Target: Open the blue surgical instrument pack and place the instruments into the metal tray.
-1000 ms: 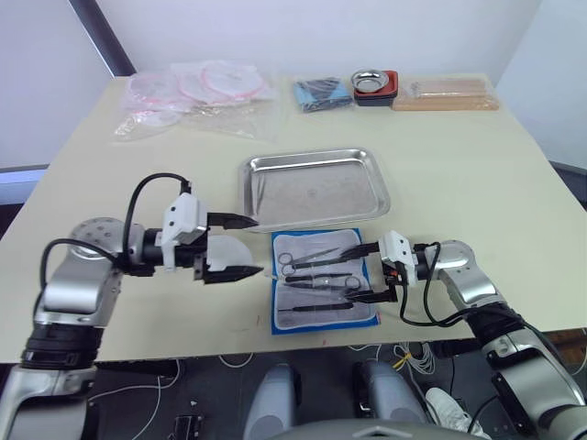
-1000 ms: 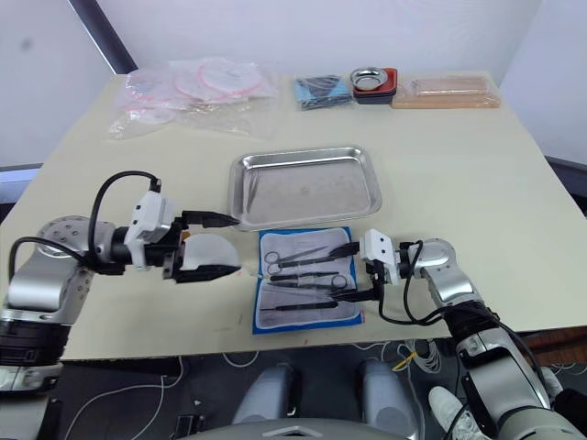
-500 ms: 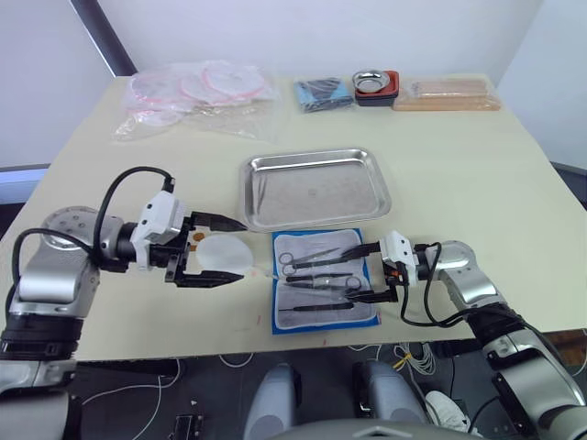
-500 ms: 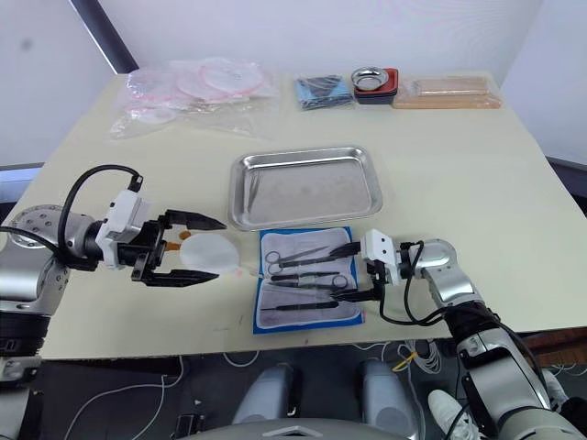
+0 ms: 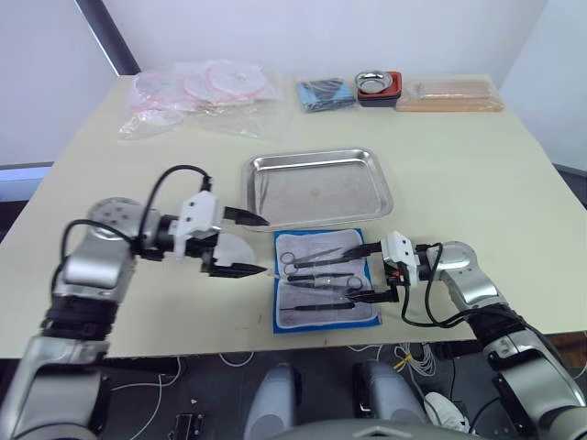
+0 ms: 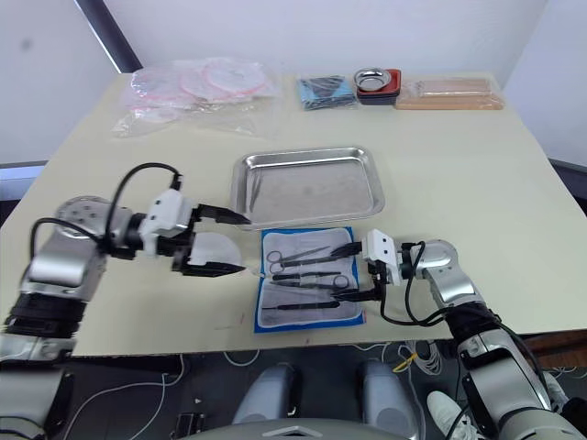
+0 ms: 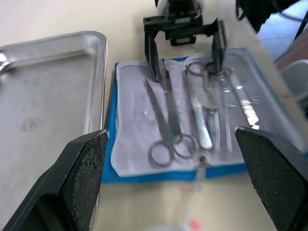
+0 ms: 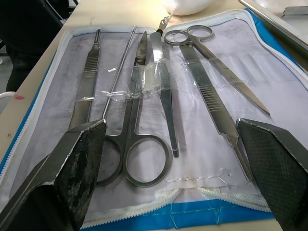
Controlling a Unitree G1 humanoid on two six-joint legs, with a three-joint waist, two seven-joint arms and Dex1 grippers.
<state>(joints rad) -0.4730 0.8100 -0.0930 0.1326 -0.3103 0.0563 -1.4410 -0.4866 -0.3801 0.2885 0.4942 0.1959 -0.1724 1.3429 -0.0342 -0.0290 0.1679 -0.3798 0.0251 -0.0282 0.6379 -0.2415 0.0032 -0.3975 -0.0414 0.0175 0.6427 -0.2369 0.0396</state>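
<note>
Along the far edge of the cream tabletop (image 5: 477, 174) sit clear bags (image 5: 197, 96) of pink-ringed items at the left. Just right of them lies a small blue packet (image 5: 324, 93), then a steel bowl (image 5: 375, 84) on a red base, with a tan flat pack (image 5: 449, 93) right beside it.

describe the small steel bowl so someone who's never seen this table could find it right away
Start at the metal tray in the middle of the table and look to the table's far edge, right of centre. The small round steel bowl sits there between a blue packet and a tan slab. Its red base sets it apart.
</note>
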